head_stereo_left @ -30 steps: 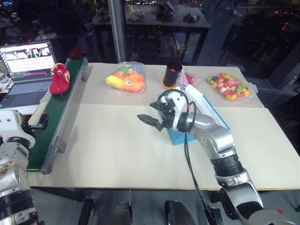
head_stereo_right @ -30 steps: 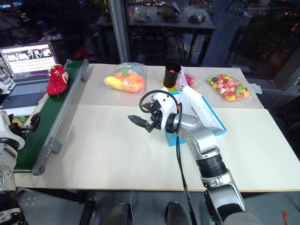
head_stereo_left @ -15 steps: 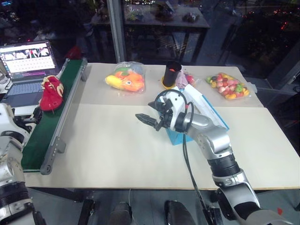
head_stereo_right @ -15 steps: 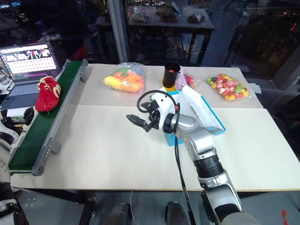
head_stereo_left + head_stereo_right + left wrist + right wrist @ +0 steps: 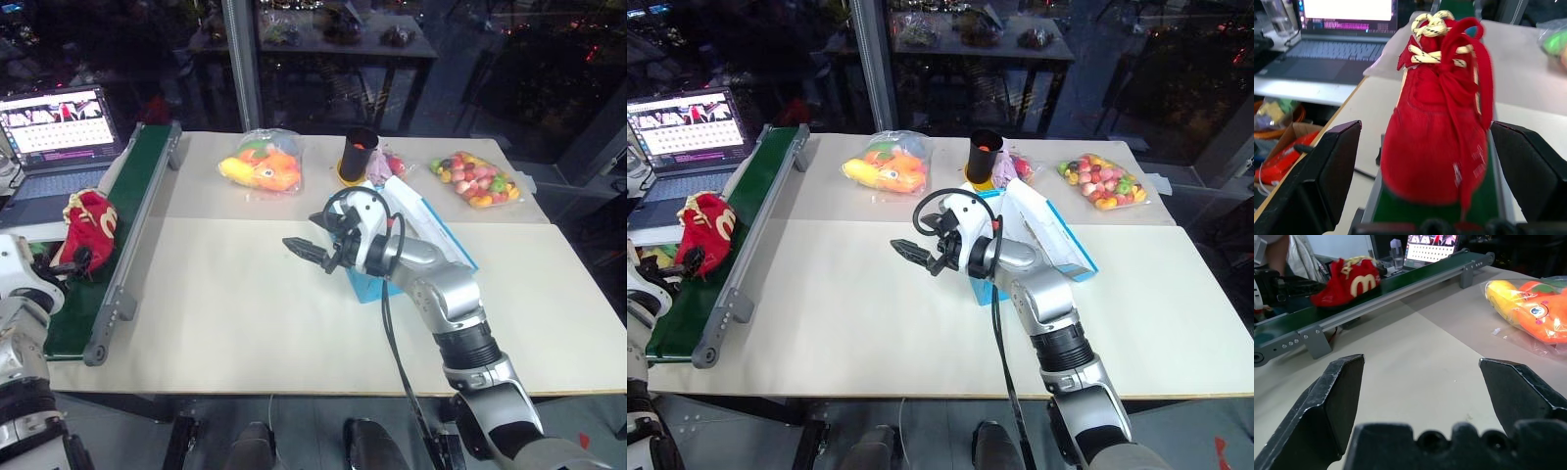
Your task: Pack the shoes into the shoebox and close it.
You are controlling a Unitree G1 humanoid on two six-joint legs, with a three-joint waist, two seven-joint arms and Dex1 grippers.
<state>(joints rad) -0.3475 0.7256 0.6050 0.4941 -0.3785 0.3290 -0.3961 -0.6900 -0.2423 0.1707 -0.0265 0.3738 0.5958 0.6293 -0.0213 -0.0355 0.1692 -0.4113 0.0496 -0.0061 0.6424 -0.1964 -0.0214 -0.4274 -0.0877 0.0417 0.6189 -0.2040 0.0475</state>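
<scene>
The blue shoebox [image 5: 443, 233] sits largely hidden behind the right arm – only its edge and white inside show, so its contents cannot be made out. One red shoe [image 5: 86, 225] with yellow laces lies on the green conveyor belt [image 5: 137, 181]. The left gripper [image 5: 1422, 161] is spread wide with a finger on either side of that shoe, not yet touching it. The right gripper [image 5: 312, 250] hovers over the table [image 5: 245, 313] – fully open, empty

The right arm [image 5: 431, 279] covers most of the shoebox [image 5: 446, 235]; whether the box holds a shoe cannot be told; the laptop [image 5: 54, 127] is cut by the edge.
</scene>
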